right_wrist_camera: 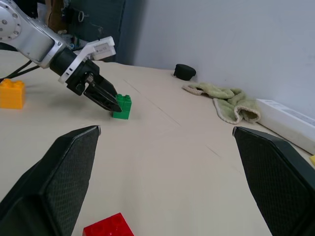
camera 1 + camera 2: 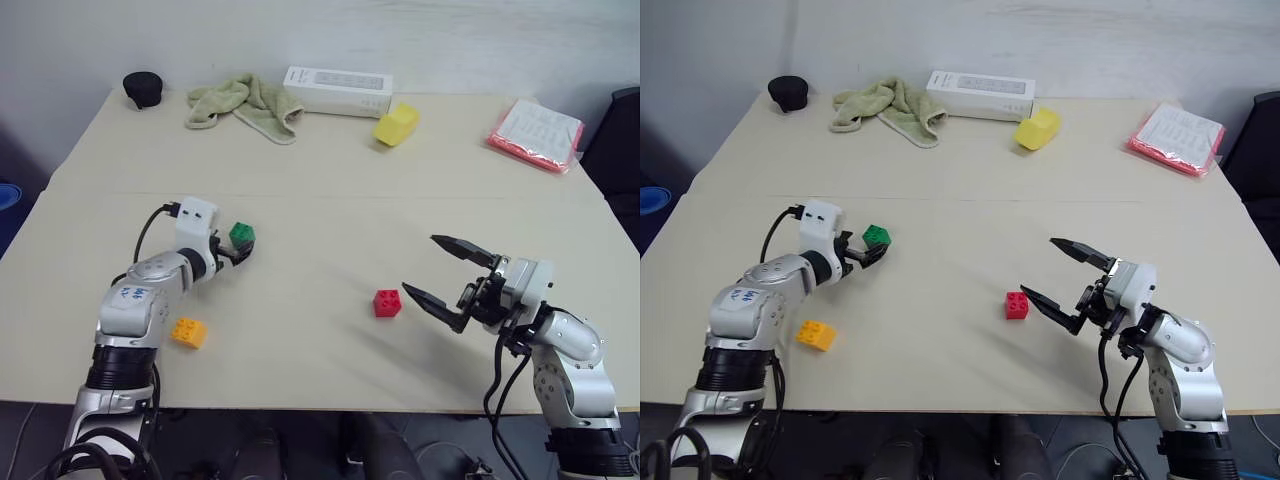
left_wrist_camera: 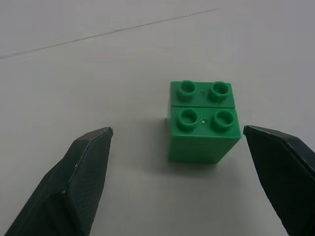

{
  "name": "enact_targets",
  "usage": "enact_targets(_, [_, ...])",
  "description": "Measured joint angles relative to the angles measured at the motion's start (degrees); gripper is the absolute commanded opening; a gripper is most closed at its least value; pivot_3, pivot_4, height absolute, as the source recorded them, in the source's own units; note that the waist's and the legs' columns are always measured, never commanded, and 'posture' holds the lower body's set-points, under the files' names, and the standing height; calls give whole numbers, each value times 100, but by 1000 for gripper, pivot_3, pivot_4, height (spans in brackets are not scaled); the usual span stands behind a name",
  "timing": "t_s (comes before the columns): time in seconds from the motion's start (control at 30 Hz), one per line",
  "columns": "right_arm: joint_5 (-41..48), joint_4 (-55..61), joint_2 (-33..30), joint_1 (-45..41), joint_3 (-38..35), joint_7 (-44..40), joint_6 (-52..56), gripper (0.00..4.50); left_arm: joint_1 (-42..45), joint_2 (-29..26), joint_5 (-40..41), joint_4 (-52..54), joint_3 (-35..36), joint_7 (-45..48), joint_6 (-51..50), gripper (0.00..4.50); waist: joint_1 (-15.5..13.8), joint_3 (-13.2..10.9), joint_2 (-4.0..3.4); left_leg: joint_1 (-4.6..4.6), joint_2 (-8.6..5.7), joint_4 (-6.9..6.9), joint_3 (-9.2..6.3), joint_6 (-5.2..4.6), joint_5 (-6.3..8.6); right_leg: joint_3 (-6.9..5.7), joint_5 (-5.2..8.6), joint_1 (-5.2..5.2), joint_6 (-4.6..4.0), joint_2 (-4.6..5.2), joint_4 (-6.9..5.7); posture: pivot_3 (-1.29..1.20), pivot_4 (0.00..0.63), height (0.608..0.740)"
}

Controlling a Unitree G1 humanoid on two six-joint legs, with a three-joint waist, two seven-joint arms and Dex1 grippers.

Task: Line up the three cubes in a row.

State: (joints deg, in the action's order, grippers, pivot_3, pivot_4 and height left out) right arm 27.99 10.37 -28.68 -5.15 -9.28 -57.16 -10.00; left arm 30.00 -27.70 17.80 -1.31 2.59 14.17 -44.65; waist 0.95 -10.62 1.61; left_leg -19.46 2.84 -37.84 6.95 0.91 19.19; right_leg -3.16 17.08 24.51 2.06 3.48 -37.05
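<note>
On the left side of the desk (image 2: 330, 200), the orange-yellow cube (image 2: 188, 332) lies near the front edge, beside the left arm. Just beyond it, the left tool (image 2: 240, 250) reaches to the green cube (image 2: 242, 235). The head views show only that its fingers end right at the cube. The left wrist view adds that the tool is spread wide with nothing held. The green cube sits on the desk ahead of the gap, off toward one fingertip (image 3: 256, 135), whose tip is close beside the cube's corner; whether they touch cannot be told. From the right wrist view, the left tool's dark fingers overlap the green cube's near side.

Toward the middle, the red cube (image 2: 387, 303) rests alone on the desk, studs up. Just right of it, the right tool (image 2: 440, 270) hangs above the surface, fingers wide apart and empty, one tip close to the red cube. The right wrist view catches only the red cube's top edge between its fingers.
</note>
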Motion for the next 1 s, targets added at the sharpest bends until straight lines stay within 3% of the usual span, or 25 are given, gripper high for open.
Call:
enact_targets(0.03, [-20, 48, 0, 25, 6, 5, 0, 4413, 36, 22, -32, -68, -51, 39, 46, 4500, -21, 0, 0, -1, 1, -1, 0, 0, 0, -1, 0, 0, 0, 0, 0, 0, 150, 740])
enact_targets(0.13, [-37, 109, 0, 147, 10, 54, 3, 4500, 97, 63, -139, -228, -97, 111, 157, 3860, -33, 0, 0, 1, 2, -2, 2, 0, 0, 1, 0, 1, 0, -1, -1, 0, 150, 740])
enact_targets(0.4, [-96, 182, 0, 204, 52, 146, 9, 4500, 216, 182, -311, -422, -109, 273, 272, 1484, -78, 0, 0, 1, 1, -6, 2, -1, -1, 0, 0, 0, 0, -1, -5, 0, 150, 740])
enact_targets(0.57, [-77, 252, -182, 400, 13, 94, 24, 4500, 351, -111, -95, -411, -113, 1576, 1089, 1493, -80, -1, 1, -5, 1, -10, 1, -1, -1, -3, 0, 2, 0, -1, -4, 0, 150, 740])
enact_targets(0.7, [123, 376, -566, 647, -226, -129, 104, 4500, 450, -696, 559, 82, -177, 3616, 1701, 1493, -76, -1, 0, -4, 3, -9, 2, 1, -1, -3, 2, 0, -2, -5, -2, 0, 150, 740])
enact_targets(0.8, [287, 412, -1080, 1051, -536, -539, 142, 4500, 446, -1309, 570, 546, -791, 5048, 2109, 1493, -82, 0, -3, 0, -1, -9, 3, -1, -1, -1, 2, -6, -2, -4, 4, 0, 150, 740])
enact_targets(1.0, [365, 423, -1236, 1242, -737, -726, 185, 4500, 313, -871, -290, 468, -1894, 5278, 2696, 1493, -81, -1, 0, 4, -5, -11, 1, -16, 0, 8, -2, -16, 6, -8, 7, 0, 150, 740])
